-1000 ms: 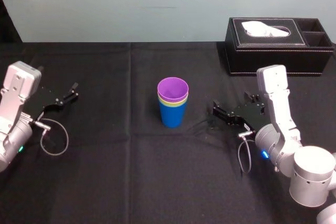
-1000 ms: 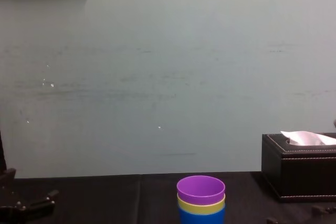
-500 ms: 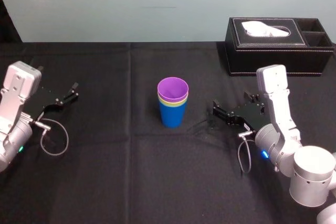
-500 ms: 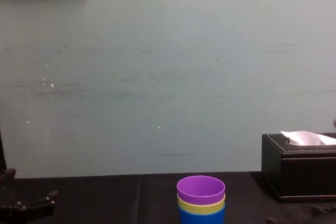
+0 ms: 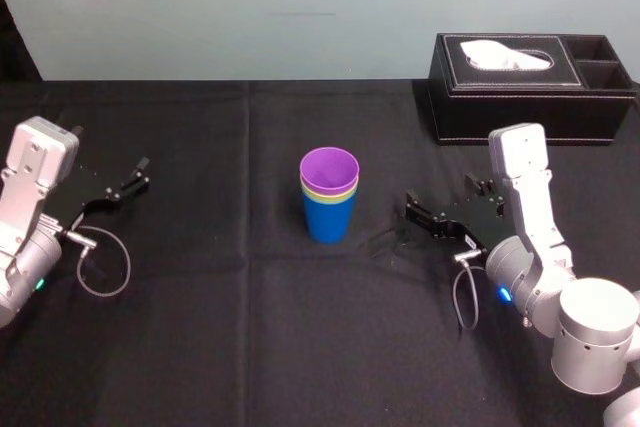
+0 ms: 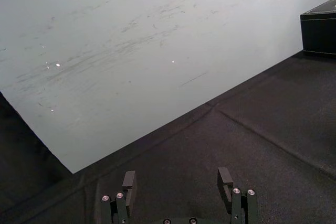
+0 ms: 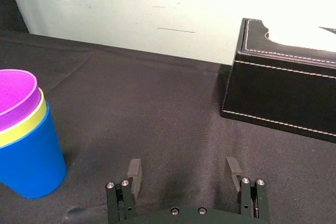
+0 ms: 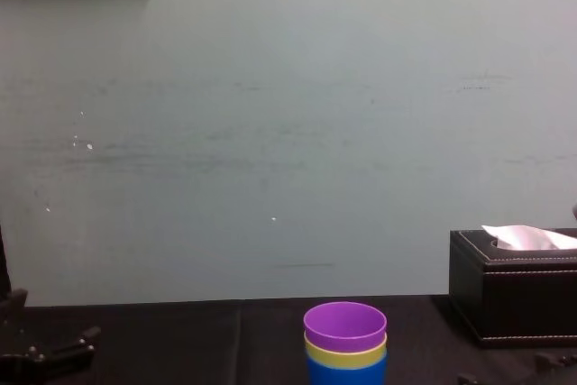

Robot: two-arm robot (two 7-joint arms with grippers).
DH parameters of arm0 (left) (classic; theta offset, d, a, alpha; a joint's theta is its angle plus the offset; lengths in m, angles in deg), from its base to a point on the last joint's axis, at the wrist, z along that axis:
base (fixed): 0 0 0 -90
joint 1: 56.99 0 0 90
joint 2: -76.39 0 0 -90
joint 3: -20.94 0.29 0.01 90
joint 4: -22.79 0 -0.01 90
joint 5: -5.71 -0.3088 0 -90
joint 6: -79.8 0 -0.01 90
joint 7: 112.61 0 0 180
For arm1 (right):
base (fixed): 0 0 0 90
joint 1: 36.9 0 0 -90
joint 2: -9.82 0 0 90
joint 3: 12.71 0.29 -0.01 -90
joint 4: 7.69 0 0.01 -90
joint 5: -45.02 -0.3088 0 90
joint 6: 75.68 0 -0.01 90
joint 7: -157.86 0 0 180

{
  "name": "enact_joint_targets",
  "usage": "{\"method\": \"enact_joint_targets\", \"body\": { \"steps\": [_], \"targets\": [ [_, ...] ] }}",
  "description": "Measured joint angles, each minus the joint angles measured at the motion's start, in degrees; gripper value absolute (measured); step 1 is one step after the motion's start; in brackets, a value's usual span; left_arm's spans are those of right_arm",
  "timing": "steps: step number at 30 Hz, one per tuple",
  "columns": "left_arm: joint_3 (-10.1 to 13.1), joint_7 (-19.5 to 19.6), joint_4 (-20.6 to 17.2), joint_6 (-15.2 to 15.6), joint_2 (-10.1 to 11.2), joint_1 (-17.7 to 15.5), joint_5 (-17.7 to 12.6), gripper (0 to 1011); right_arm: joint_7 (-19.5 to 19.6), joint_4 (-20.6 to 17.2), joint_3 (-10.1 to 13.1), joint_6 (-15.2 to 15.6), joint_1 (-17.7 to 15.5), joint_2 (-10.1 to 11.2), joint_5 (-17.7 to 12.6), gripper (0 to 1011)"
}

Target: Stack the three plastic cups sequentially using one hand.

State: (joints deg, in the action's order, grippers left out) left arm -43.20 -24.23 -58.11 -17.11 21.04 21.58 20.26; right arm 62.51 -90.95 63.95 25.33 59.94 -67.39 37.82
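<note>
Three cups nested in one stack at the centre of the head view, both grippers apart from it.

The blue cup stands upright on the black cloth and holds the yellow-green cup, which holds the purple cup. Of the yellow-green cup just a thin band under the purple rim is visible, and the chest view cuts the blue cup at its bottom edge. The right gripper lies right of the stack, jaws apart and empty, not touching it. The left gripper rests at the left side, jaws apart too. The tissue box sits at the upper right.
</note>
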Motion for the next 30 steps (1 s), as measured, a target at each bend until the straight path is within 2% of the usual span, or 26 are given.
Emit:
{"method": "enact_joint_targets", "body": {
  "steps": [30],
  "targets": [
    [0.0,0.0,0.0,0.0,0.0,0.0,0.0,1011,0.0,0.0,0.0,0.0,0.0,0.0,0.0,1004]
  ]
}}
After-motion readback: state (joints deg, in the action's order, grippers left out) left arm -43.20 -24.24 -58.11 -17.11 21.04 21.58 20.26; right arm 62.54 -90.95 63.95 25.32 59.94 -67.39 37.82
